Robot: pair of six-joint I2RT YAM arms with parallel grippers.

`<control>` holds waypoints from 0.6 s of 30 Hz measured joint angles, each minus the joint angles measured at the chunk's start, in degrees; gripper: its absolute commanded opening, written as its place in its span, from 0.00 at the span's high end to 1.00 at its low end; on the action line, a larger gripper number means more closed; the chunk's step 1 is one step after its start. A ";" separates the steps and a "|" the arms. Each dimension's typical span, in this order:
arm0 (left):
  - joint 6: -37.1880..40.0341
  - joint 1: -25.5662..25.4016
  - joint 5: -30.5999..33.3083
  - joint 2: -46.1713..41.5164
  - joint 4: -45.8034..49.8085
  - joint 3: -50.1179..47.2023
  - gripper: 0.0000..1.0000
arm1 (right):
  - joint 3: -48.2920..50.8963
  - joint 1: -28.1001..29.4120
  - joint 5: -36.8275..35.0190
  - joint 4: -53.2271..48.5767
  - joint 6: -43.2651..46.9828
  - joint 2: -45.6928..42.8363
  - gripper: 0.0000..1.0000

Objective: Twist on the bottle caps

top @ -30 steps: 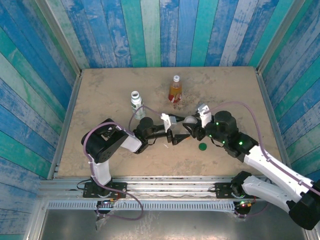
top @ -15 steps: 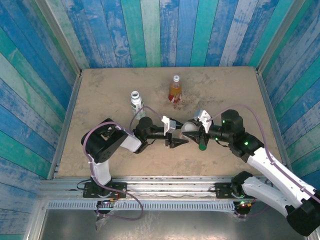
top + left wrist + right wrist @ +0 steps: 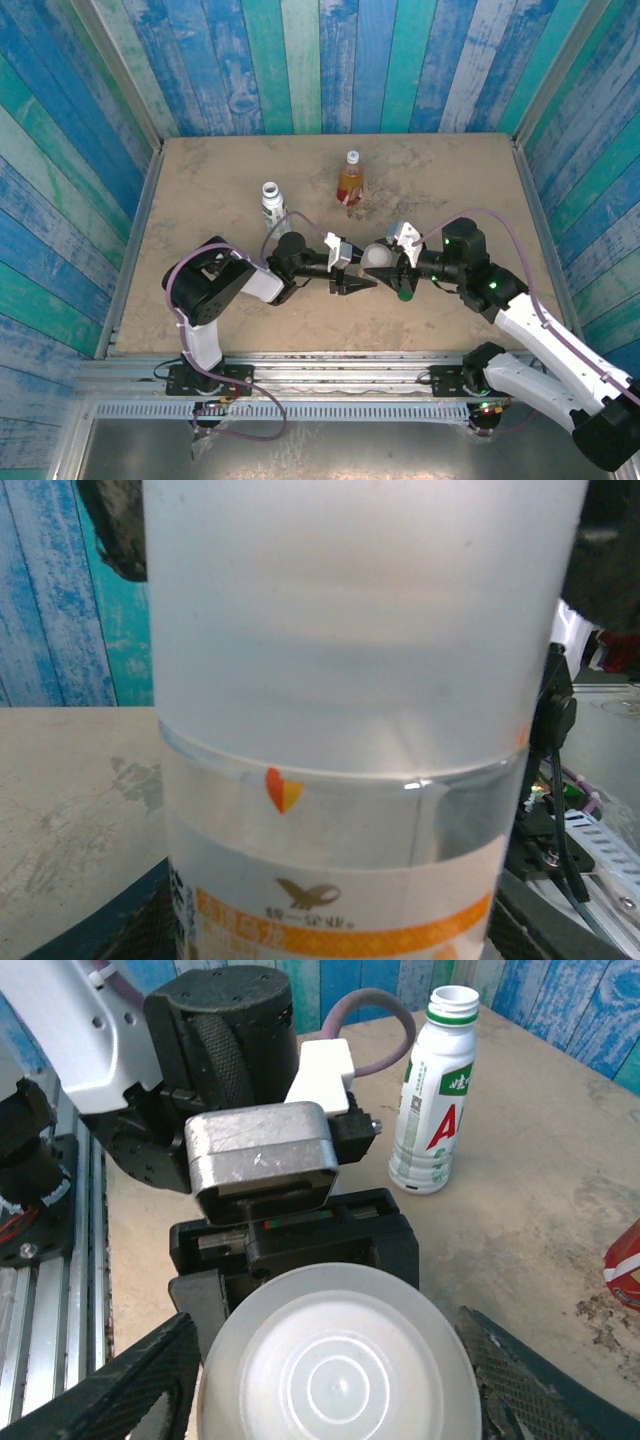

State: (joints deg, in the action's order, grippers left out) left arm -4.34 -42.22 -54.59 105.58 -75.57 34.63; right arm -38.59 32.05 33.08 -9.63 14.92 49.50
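Observation:
The short clear bottle with the orange label is upright between the fingers of my left gripper, which is shut on its lower body. The wide translucent cap sits on top of it. My right gripper faces the cap head-on, its fingers standing open on either side of it. From above, the two grippers meet at mid-table, the left and the right. The dark green cap lies on the table just below the right gripper.
The white-labelled bottle with green print stands uncapped behind the left arm. The amber bottle with a red label stands farther back. Blue plank walls enclose the sandy table, with free room at the back and the left.
My left gripper has closed on the short clear bottle. My right gripper swung round onto the cap, then widened its jaws. The other bottles and the green cap have stayed put.

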 measured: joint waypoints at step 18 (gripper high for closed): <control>0.39 -0.35 3.04 -0.04 -0.76 -0.57 0.44 | -5.25 -0.46 0.22 -5.46 1.90 4.44 0.65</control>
State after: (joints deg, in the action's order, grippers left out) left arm -3.95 -42.57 -51.55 105.54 -76.34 34.06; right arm -43.83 31.59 33.30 -15.09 16.82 53.93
